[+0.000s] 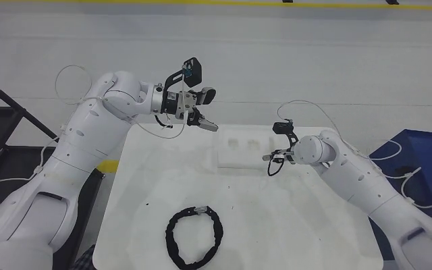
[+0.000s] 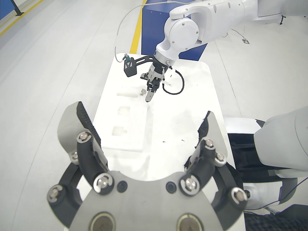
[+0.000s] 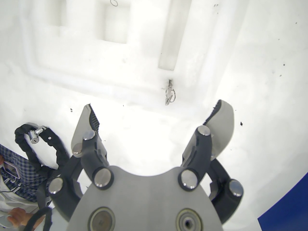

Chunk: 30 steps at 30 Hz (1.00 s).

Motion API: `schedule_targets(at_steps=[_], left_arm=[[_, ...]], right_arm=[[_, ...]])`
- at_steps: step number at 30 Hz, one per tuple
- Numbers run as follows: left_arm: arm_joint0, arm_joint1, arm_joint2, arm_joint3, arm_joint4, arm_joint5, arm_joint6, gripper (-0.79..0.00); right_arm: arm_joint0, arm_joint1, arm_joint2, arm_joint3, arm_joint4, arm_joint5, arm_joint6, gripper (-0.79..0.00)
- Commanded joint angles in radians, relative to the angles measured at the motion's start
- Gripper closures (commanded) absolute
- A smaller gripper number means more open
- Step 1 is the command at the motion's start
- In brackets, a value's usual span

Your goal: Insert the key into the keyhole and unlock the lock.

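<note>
A small silver key [image 3: 169,94] on a ring lies at the edge of the white foam block [image 3: 134,56], just below a long slot. My right gripper [image 3: 154,111] hangs open a little short of the key, with nothing between its fingers. The left wrist view shows that right gripper [image 2: 149,96] pointing down beside the key [image 2: 143,92]. The black chain lock [image 1: 194,236] lies looped near the table's front edge, and its silver keyhole cylinder [image 3: 35,137] faces up. My left gripper [image 1: 202,120] is open and empty, high over the table's back left corner.
The foam block [image 1: 243,152] with several recesses sits at the back middle of the white table [image 1: 304,223]. A blue cabinet [image 1: 412,158] stands off the table's right side. Bare tabletop lies between the block and the chain lock.
</note>
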Motion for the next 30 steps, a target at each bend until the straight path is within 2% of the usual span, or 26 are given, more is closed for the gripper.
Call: schedule_targets(at_steps=[1,6,10,14,21,30], left_arm=[[0.000,0.000,0.000,0.000,0.000,0.000,0.000,-0.785],[0.000,0.000,0.000,0.000,0.000,0.000,0.000,-0.785],[0.000,0.000,0.000,0.000,0.000,0.000,0.000,-0.785],[0.000,0.000,0.000,0.000,0.000,0.000,0.000,-0.785],[0.000,0.000,0.000,0.000,0.000,0.000,0.000,-0.785],[0.000,0.000,0.000,0.000,0.000,0.000,0.000,-0.785]], right_arm=[[0.002,-0.008,-0.003,0.011,-0.002,0.001,0.001,-0.597],[0.008,-0.032,-0.011,0.049,-0.010,0.004,0.004,-0.514],[0.013,-0.050,-0.011,0.085,-0.010,0.021,-0.002,-0.394],[0.015,-0.066,-0.011,0.112,-0.013,0.034,-0.012,-0.317],[0.018,-0.090,-0.008,0.152,-0.020,0.048,-0.005,-0.243],[0.020,-0.121,-0.011,0.200,-0.039,0.081,0.007,-0.022]])
